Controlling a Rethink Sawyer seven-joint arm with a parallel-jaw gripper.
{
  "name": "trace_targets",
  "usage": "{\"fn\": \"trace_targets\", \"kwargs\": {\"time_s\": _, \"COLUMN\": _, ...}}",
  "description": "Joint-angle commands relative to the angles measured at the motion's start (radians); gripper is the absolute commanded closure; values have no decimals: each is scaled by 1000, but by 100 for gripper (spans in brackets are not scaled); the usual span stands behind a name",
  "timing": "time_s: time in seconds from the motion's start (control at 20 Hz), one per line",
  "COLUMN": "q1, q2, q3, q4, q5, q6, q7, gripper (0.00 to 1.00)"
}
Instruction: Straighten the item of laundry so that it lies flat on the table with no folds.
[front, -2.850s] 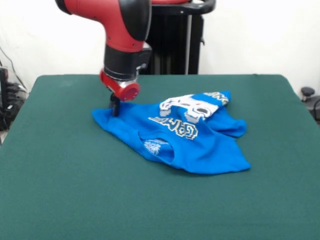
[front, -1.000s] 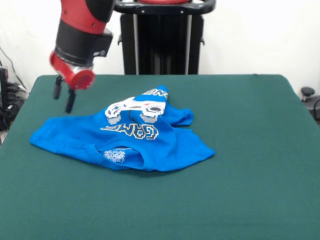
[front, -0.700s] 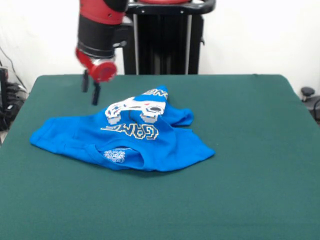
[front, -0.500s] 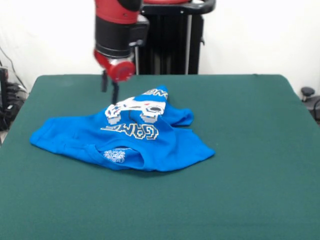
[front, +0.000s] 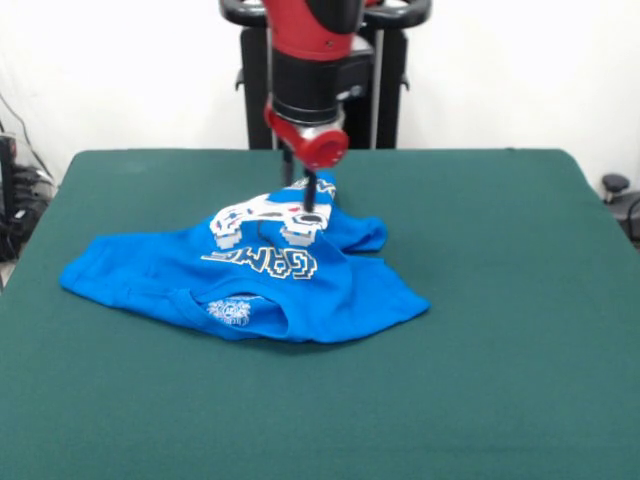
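The item of laundry (front: 170, 275), a bright blue T-shirt with white game print and lettering, lies crumpled left of the middle of the green table (front: 500, 400). Its far part is folded over, with the print bunched on top, and the collar faces the near side. My gripper (front: 300, 186) hangs on the red and black arm just above the shirt's far folded edge. It is open, with its two dark fingers (front: 311, 190) apart and nothing between them. I cannot tell whether the tips touch the cloth.
The black pedestal (front: 325, 110) stands behind the table's far edge. Cables and equipment (front: 15, 190) sit off the table's left side, and a dark object (front: 615, 185) off its right.
The shirt was dragged left across the table and let go. Since then the open gripper has swung right along the far side, from the shirt's left end to above its folded far edge.
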Motion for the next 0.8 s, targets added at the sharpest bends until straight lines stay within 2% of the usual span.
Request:
{"fn": "trace_targets", "kwargs": {"time_s": 0.05, "q1": 65, "q2": 27, "q3": 132, "q4": 100, "q5": 157, "q6": 2, "q7": 260, "gripper": 0}}
{"fn": "trace_targets", "kwargs": {"time_s": 0.3, "q1": 133, "q2": 5, "q3": 114, "q4": 107, "q5": 228, "q6": 32, "q7": 264, "gripper": 0}}
{"fn": "trace_targets", "kwargs": {"time_s": 0.45, "q1": 139, "q2": 33, "q3": 124, "q4": 106, "q5": 256, "q6": -9, "q7": 253, "gripper": 0}}
{"fn": "trace_targets", "kwargs": {"time_s": 0.5, "q1": 117, "q2": 52, "q3": 151, "q4": 112, "q5": 265, "q6": -48, "q7": 242, "gripper": 0}}
{"fn": "trace_targets", "kwargs": {"time_s": 0.8, "q1": 161, "q2": 211, "q3": 126, "q4": 52, "q5": 290, "q6": -243, "q7": 260, "gripper": 0}}
